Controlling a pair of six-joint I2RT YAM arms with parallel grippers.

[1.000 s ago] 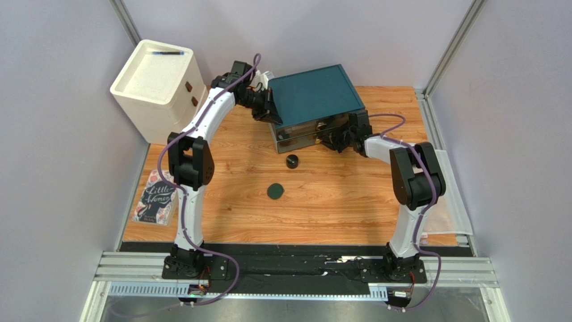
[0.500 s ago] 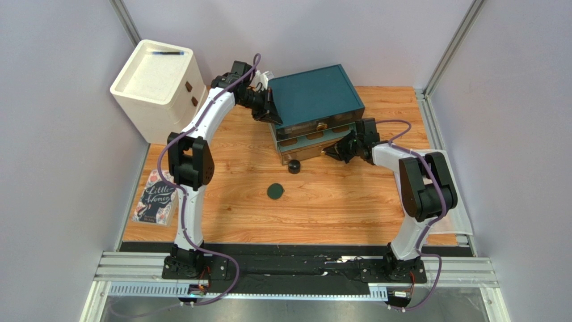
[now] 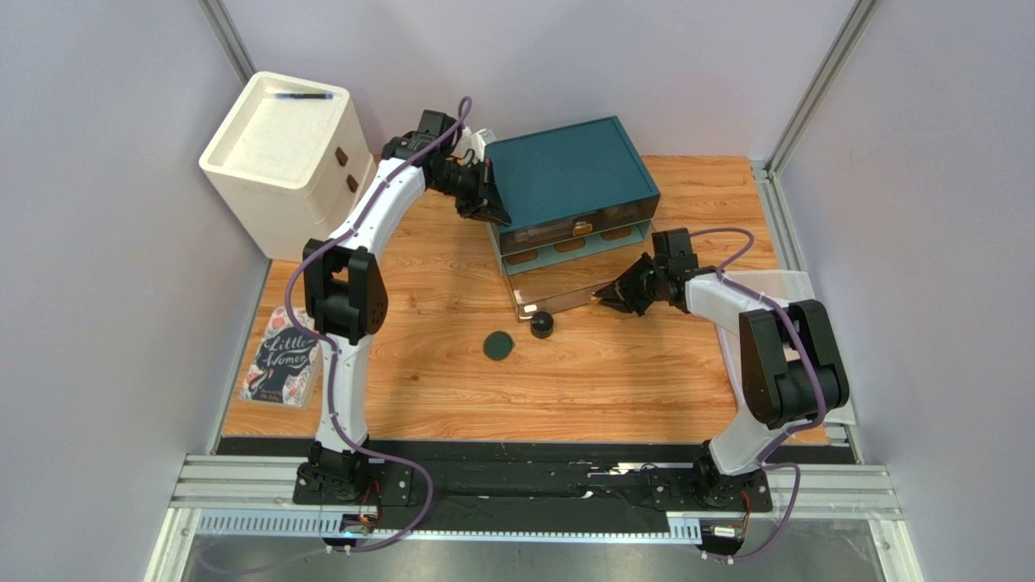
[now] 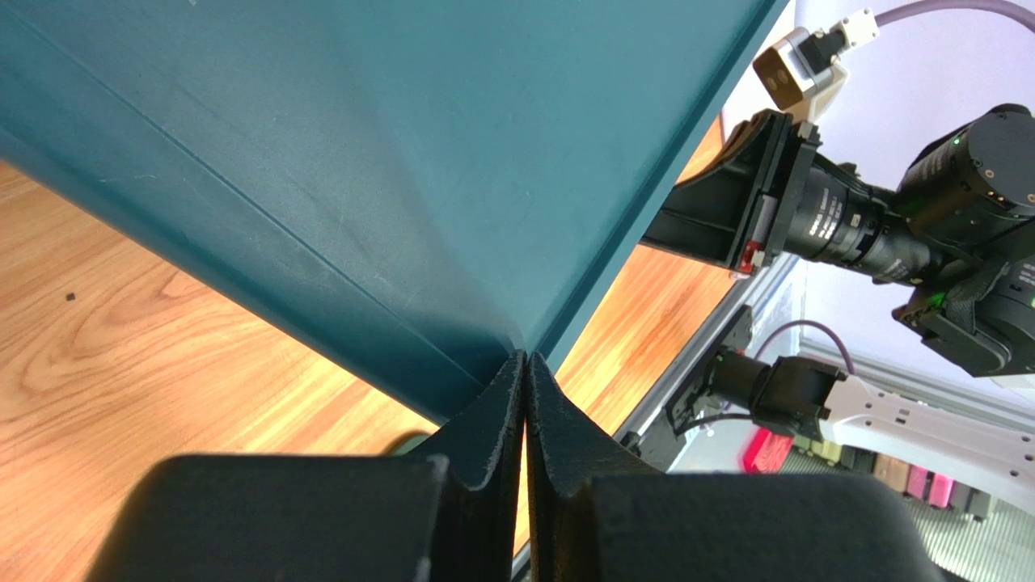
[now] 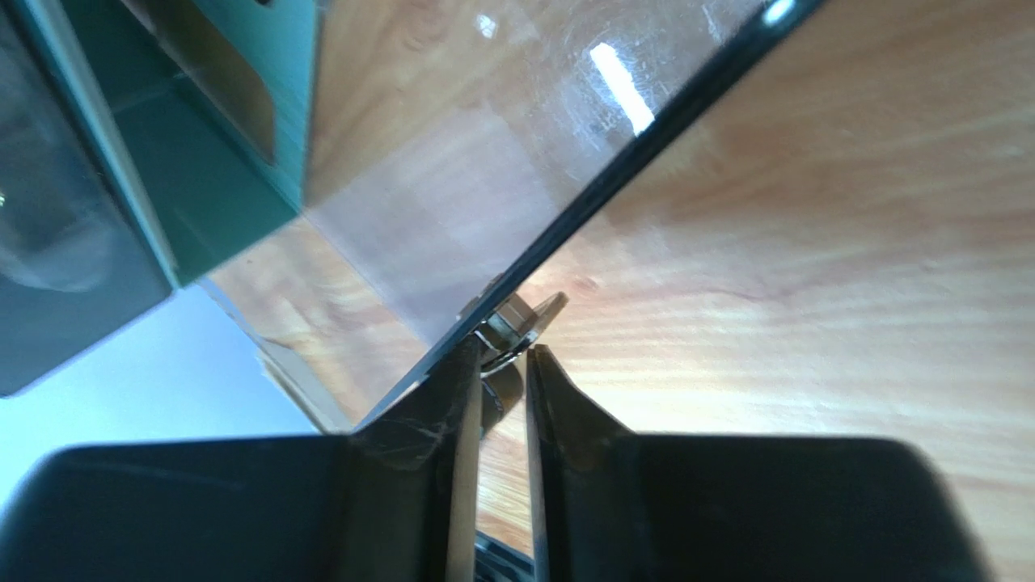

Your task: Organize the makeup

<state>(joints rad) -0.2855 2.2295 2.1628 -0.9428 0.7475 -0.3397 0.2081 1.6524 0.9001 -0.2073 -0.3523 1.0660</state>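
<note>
Right claw [image 5: 504, 352] tight on knob [image 5: 520, 318] at clear drawer [image 3: 561, 295] front edge; left claw [image 4: 525, 364] closed at organizer [image 3: 569, 170] corner.

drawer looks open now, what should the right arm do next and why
Probably open the right gripper and back off the knob. It is shut on the knob of the clear bottom drawer, which already stands well out of the teal organizer, its front near the small black jar. That jar and the green compact lie outside on the table.

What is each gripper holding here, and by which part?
Right gripper pinches the clear drawer by its front knob. Left gripper, shut, holds nothing.
</note>
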